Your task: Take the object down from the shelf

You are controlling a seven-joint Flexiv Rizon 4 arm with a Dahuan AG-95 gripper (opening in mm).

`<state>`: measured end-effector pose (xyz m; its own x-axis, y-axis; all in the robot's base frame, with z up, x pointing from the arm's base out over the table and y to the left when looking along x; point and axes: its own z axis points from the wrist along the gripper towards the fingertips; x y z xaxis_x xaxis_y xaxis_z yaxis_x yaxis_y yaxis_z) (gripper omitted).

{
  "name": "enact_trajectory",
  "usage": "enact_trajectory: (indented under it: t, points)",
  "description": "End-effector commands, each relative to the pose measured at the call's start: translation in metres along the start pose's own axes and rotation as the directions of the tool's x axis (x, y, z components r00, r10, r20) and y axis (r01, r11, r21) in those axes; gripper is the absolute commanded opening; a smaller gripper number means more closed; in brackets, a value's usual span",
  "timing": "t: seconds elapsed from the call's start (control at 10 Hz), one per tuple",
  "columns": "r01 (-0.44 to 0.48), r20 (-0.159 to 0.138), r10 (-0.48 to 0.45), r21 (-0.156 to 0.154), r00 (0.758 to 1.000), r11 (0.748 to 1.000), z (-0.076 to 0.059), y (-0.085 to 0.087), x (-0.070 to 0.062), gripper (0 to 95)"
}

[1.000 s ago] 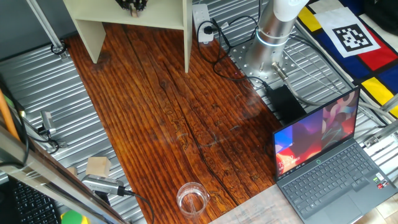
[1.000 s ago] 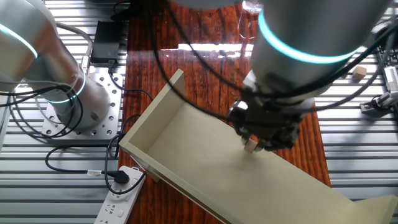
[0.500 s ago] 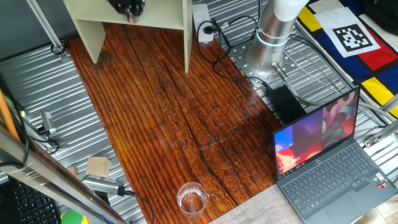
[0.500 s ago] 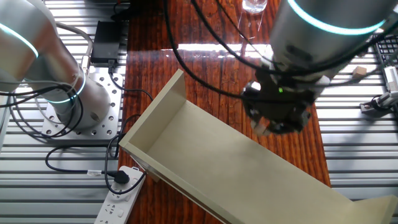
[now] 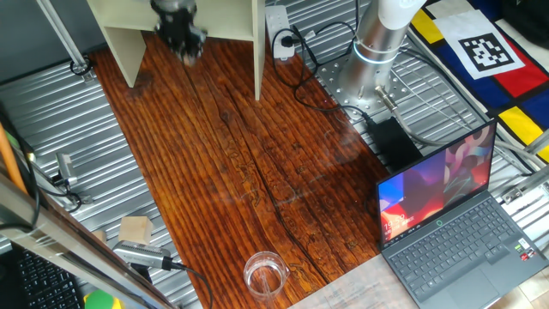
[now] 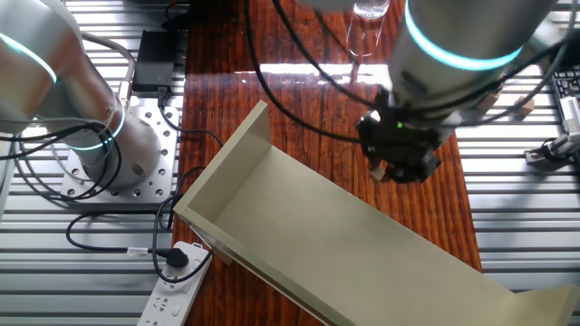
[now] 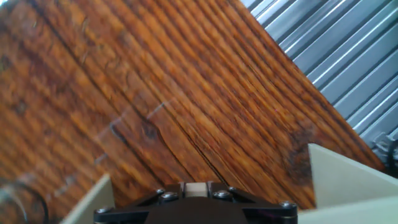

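Observation:
My gripper [image 5: 181,36] hangs blurred over the dark wooden table, just in front of the cream-beige shelf [image 5: 230,19]. In the other fixed view the gripper [image 6: 400,168] is past the shelf's front edge [image 6: 308,231]. In the hand view the black jaws are shut on the object [image 7: 194,189], a tiny pale tan piece. The shelf's upright panels [image 7: 348,182] frame the view on both sides, with table wood ahead.
A clear glass cup [image 5: 264,273] stands near the table's front edge. A flat tan square block [image 5: 135,229] lies on the metal surface at the left. A laptop [image 5: 455,225] sits at the right, and the arm's base [image 5: 377,43] and a power strip [image 5: 279,30] are beside the shelf.
My gripper has moved off the shelf board with the tan piece in its jaws, out past the front edge and lower over the table.

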<state>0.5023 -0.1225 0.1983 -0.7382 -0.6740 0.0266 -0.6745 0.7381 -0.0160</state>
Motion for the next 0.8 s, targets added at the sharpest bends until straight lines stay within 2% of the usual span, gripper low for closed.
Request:
enact_trajectory:
  t: [0.1,0.2,0.3,0.4,0.8]
  points:
    - [-0.051,0.05,0.051,-0.016,0.997,0.999,0.055,0.009,-0.004,0.0]
    - [-0.097,0.058,0.098,-0.033,0.993,0.995,0.067,0.017,-0.003,0.0]
    - [-0.09,0.056,0.092,-0.029,0.994,0.995,0.07,0.023,-0.004,0.0]
    - [-0.103,0.05,0.104,-0.021,0.993,0.994,0.07,0.028,-0.008,0.0]
    - [-0.056,0.038,0.057,-0.013,0.998,0.998,0.067,0.027,-0.01,0.0]
